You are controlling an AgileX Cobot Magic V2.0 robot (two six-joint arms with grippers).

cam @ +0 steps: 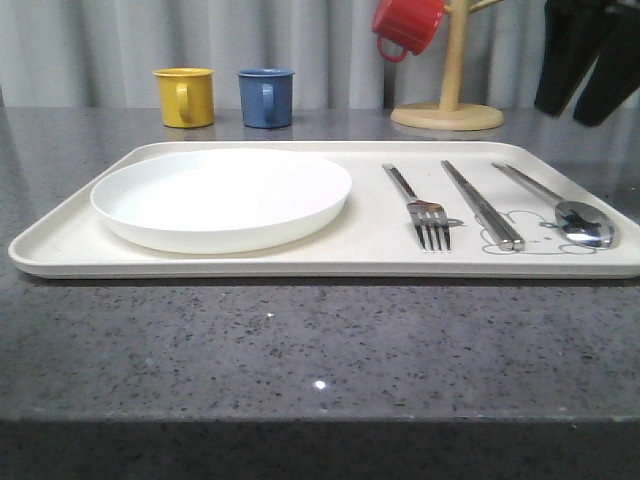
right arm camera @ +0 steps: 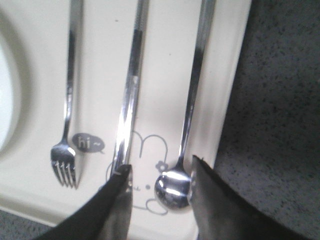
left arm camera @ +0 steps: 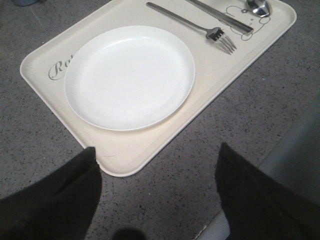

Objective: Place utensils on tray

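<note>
The cream tray lies across the grey table. On it rest the white plate at the left, then the fork, the chopsticks and the spoon, side by side. My right gripper hangs open high above the tray's far right end. In the right wrist view the right gripper is open and holds nothing, with the spoon lying on the tray below it, beside the chopsticks and fork. My left gripper is open over the table by a tray corner, near the plate.
Behind the tray stand a yellow cup and a blue cup. A red cup hangs on the wooden mug tree at the back right. Bare grey tabletop runs from the tray to the front edge.
</note>
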